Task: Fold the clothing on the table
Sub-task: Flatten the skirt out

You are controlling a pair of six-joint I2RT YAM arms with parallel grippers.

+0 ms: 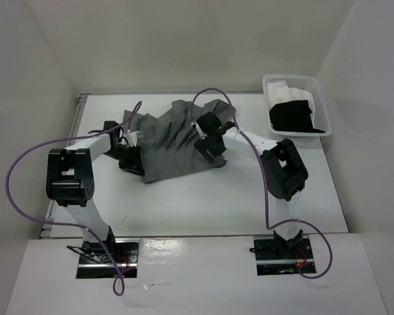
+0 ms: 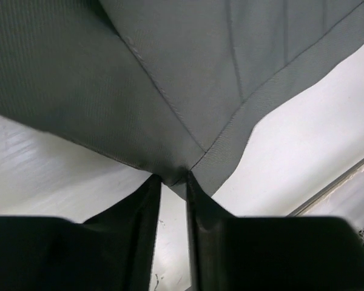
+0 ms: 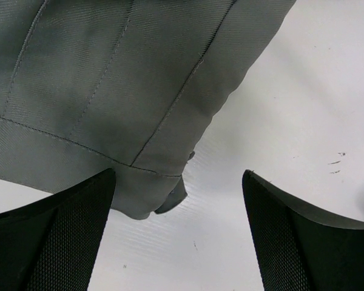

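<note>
Note the clothing (image 3: 109,79): a grey woven cloth, matt, with a fine diagonal twill rib and stitched seams along pleats and hem. The table (image 3: 303,103) under it is smooth and white, with a faint sheen and a few small scuffs. On the right gripper (image 3: 179,173) you see fingers (image 3: 54,242) faced in matt black with a fine dotted grain; those of the left gripper (image 2: 173,177) look smooth and dark. The basket (image 1: 323,108) is white slotted plastic; the rail (image 2: 337,185) reads as dull grey metal.

Grey, seam-lined clothing (image 1: 174,141) on a white table (image 1: 184,203) (basket (image 1: 324,108) also white).
</note>
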